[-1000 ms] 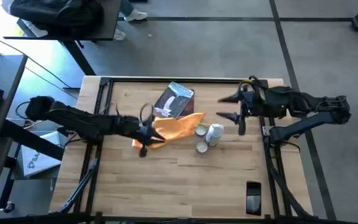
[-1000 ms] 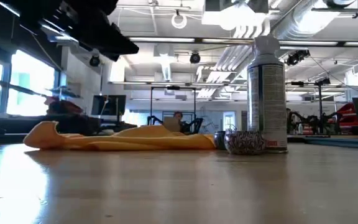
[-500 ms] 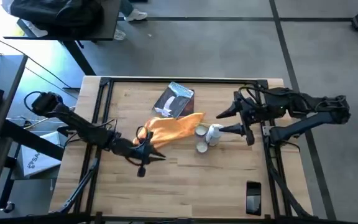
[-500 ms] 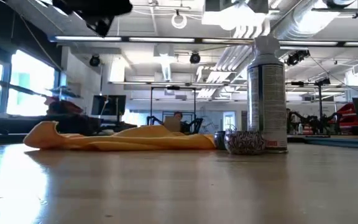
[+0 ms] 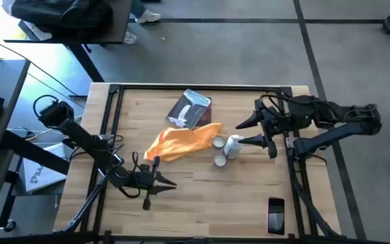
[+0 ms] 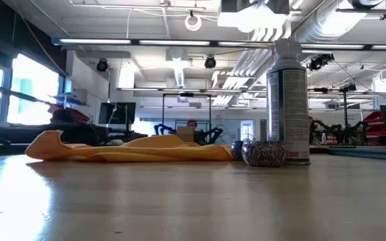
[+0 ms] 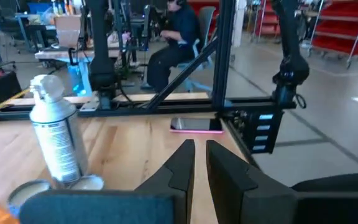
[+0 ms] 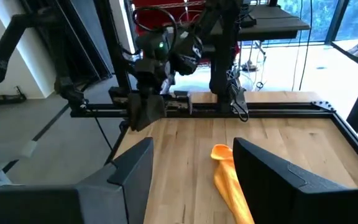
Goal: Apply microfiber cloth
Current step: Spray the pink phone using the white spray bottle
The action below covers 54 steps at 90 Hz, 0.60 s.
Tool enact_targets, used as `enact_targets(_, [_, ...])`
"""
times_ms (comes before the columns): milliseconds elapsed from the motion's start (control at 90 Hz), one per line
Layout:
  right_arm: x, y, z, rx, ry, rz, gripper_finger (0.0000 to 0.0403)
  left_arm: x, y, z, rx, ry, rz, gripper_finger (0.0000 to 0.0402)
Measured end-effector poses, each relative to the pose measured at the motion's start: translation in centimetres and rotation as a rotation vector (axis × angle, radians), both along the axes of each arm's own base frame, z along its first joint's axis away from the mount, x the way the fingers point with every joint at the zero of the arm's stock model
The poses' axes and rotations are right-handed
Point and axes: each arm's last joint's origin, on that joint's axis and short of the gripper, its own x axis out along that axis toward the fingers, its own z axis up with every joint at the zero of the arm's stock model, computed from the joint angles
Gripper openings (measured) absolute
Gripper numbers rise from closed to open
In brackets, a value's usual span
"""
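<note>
Because the microfiber cloth [image 5: 180,141] at frame centre looks soft, light and crumpled, pinch a raised fold; left gripper [image 5: 156,181] jaws nearly together, right gripper [image 5: 250,132] jaws apart.

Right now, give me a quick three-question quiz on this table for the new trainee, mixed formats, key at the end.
1. True or false: the left gripper holds the soft orange-yellow microfiber cloth.
2. Multiple choice: the tall white spray can stands (A) on the grey-blue and white packet, (B) between the cloth and the right gripper, (C) beside the dark phone.
3. Fill in: the right gripper's jaws are ____.

Key:
1. False. Its jaws are nearly shut on nothing, at the table's front-left, apart from the cloth.
2. B
3. Open, with the cloth in front of them.
</note>
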Motion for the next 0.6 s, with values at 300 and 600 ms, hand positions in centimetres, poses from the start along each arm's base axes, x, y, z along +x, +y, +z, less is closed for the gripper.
enact_targets(300, [0.0,0.0,0.0,0.000,0.000,0.000,0.0188,2.5,-1.4,-4.1,-0.040,-0.014,0.018,0.0023])
enact_targets(600, [0.0,0.0,0.0,0.001,-0.001,-0.001,0.0188,5.2,-2.8,-8.0,-0.087,0.030,0.036,0.0023])
